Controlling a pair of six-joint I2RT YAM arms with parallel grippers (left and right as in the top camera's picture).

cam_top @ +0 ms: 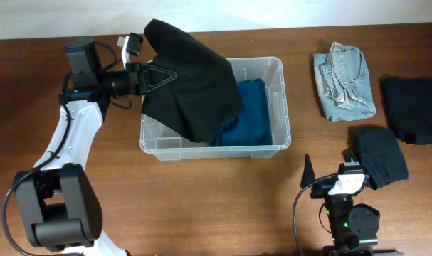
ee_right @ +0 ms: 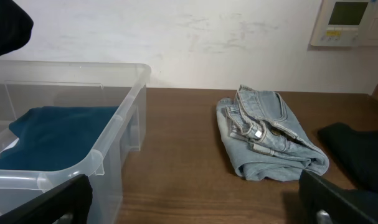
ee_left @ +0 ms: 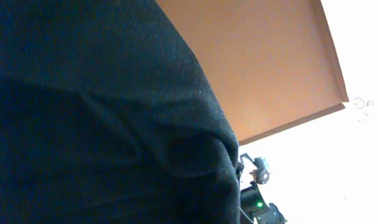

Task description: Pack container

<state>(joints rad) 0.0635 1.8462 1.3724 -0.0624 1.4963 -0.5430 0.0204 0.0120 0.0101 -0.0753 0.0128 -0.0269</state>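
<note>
While the left gripper point(cam_top: 159, 77) is reaching in from the bin's 9 o'clock side, it is clenching a black cloth point(cam_top: 194, 89), which is hanging open over the left half of the bin point(cam_top: 282, 99). The left wrist view is a little over half filled by that cloth, so the grip itself is judged from the overhead view, where the fabric is draping from the fingers.

The bin is sitting near the middle of the table point(cam_top: 201, 206), and a blue garment point(cam_top: 250, 114) is already lying inside it, toward its right half. The black cloth is partly above the rim and not lying flat, so it does not look packed yet; whether its lower edge is touching the bin floor cannot be told.

The right gripper point(cam_top: 331, 174) is waiting at about 5 o'clock from the bin, its jaws spread wide and grasping nothing, with the fingers showing far apart in the right wrist view.

Three pieces are lying outside the bin. Folded jeans point(cam_top: 344, 82) are resting at about 2 o'clock from it, a dark garment point(cam_top: 415, 110) is lying beyond them near the table's right edge at 3 o'clock, and a dark bundle point(cam_top: 381, 156) is sitting at 4 o'clock, just beside the right gripper.

By this showing the packing is looking less than half done: one item in, one going in, three waiting.
</note>
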